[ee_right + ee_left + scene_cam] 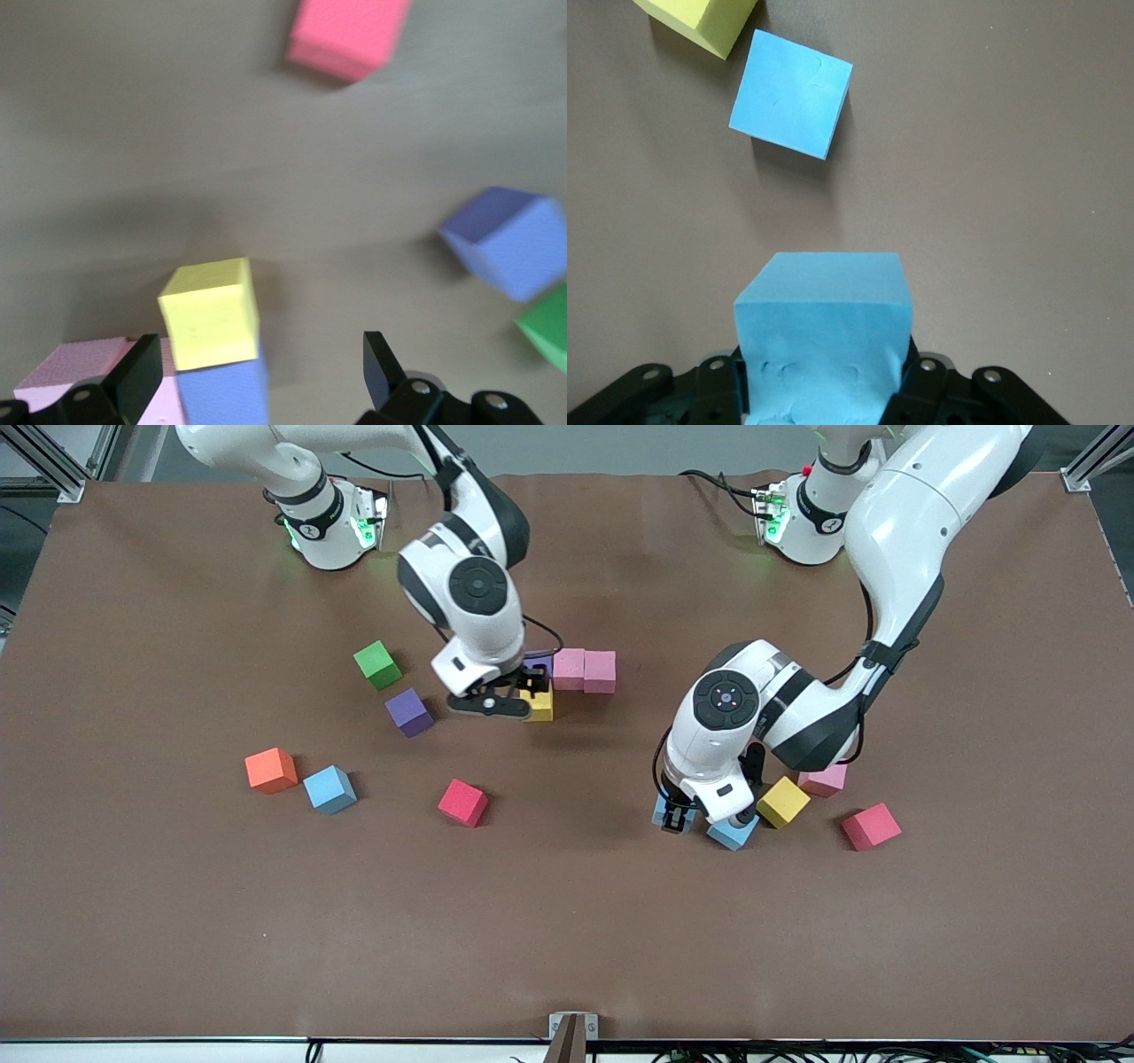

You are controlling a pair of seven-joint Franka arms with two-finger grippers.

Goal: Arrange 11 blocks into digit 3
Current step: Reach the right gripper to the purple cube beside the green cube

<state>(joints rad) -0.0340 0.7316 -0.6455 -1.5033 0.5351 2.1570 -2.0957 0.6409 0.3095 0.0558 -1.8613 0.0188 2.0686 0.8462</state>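
Blue block (821, 341) in left pincer (675, 820), right pincer (257, 367) open

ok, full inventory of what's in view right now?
light blue cubes: 3; one beside orange, one in left tool, one next to it.
pink cubes: 3; two touching mid-table, one by second yellow.
yellow cubes: 2; one at right tool.
purple cubes: 2; one near green, one touching yellow.
red cubes: 2, apart.
green cube: 1.
orange cube: 1.
table: brown.
left tool: shut on light blue cube.
right tool: open.
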